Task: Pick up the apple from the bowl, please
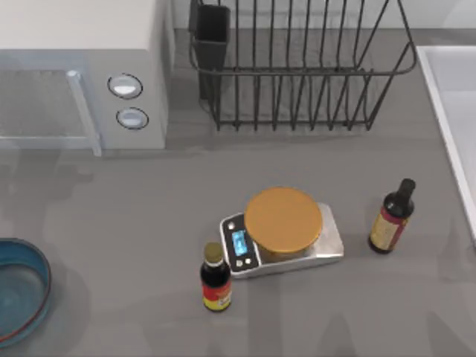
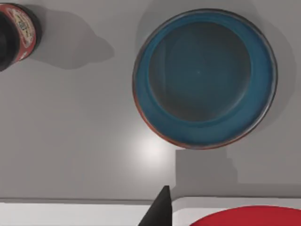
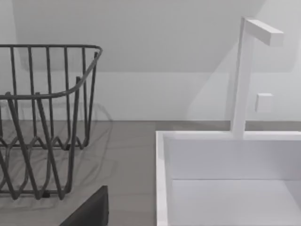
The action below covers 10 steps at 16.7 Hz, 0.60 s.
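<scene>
The blue bowl (image 1: 21, 294) with its reddish-brown rim lies at the table's front left corner, and nothing is in it. From straight above, the left wrist view shows the bowl (image 2: 204, 77) far below. The red apple (image 2: 254, 217) sits close under that camera, held in my left gripper (image 2: 235, 222), high above the bowl. One dark fingertip (image 2: 161, 209) shows beside the fruit. A dark part of my right gripper (image 3: 89, 213) appears in the right wrist view, facing the rack and sink.
A scale with an orange-brown disc (image 1: 283, 218) stands mid-table, between two sauce bottles (image 1: 216, 277) (image 1: 391, 217). A wire dish rack (image 1: 297, 67) is at the back and a microwave (image 1: 82, 74) at the back left. A white sink (image 1: 454, 111) with a faucet (image 3: 244, 75) is at the right.
</scene>
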Tool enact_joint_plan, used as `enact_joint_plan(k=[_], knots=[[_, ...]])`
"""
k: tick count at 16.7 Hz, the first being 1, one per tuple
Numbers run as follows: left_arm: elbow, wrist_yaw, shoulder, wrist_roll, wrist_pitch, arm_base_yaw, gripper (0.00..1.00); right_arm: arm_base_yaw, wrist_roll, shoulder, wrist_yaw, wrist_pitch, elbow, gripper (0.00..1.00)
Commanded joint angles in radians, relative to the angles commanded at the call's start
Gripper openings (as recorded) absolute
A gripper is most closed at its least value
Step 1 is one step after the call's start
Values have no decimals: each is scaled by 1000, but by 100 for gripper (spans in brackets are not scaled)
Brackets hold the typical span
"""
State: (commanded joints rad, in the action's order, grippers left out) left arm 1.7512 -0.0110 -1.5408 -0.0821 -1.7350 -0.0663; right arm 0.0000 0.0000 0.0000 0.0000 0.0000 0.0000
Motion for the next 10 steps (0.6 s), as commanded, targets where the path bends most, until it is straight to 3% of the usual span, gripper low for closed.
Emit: enact_joint_plan(k=[5,10], knots=[[44,1,-76,70,29,67,0,0,0,0,0,0,0,100],[170,8,-356,342,138,352,0,0,0,0,0,0,0,100]])
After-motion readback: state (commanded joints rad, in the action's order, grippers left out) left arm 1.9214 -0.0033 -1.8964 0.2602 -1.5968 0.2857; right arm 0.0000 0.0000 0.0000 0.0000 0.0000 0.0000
